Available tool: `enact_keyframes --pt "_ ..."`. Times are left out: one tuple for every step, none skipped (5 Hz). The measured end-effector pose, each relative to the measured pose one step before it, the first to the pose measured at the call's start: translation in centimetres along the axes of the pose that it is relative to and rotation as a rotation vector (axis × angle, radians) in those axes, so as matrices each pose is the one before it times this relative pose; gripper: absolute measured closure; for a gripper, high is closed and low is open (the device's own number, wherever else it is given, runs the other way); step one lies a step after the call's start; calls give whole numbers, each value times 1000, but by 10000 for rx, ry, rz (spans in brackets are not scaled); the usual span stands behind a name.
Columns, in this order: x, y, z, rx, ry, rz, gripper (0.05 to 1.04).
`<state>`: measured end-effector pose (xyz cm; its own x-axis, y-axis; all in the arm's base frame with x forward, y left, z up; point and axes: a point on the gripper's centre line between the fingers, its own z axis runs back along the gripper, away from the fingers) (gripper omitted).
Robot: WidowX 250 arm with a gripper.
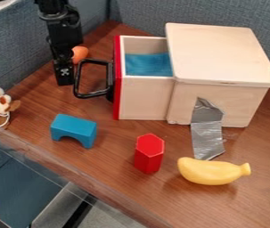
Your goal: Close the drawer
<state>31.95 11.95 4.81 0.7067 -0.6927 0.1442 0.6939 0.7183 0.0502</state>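
On a brown wooden surface [119,138], a yellow toy banana [211,171] lies at the near right, with an upright red six-sided block [149,153] to its left. Behind the banana, a strip of silver tape [207,133] runs down the side of a pale wooden box [220,55] onto the surface. A blue arch block [74,128] stands farther left. Farther back is the drawer [143,98], partway out of the box's left side: pale wood walls, a bright red front, a black loop handle [93,95] and something blue [149,64] inside. The black pincer [65,78] hangs just left of the handle; whether it is apart or together, I cannot tell. Beyond it sits a rounded orange thing [80,54], partly hidden.
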Motion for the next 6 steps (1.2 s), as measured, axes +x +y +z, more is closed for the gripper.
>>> enact_keyframes --pt "813 -95 137 10 -84 -111 84" --pt "367 -110 1 -20 -79 9 84" --pt "184 33 -31 7 -8 -17 84" --pt "922 175 -754 -101 -128 5 84" --pt "1217 45 -385 -9 -131 -108 84" --pt "617 8 -182 -5 -31 -23 83"
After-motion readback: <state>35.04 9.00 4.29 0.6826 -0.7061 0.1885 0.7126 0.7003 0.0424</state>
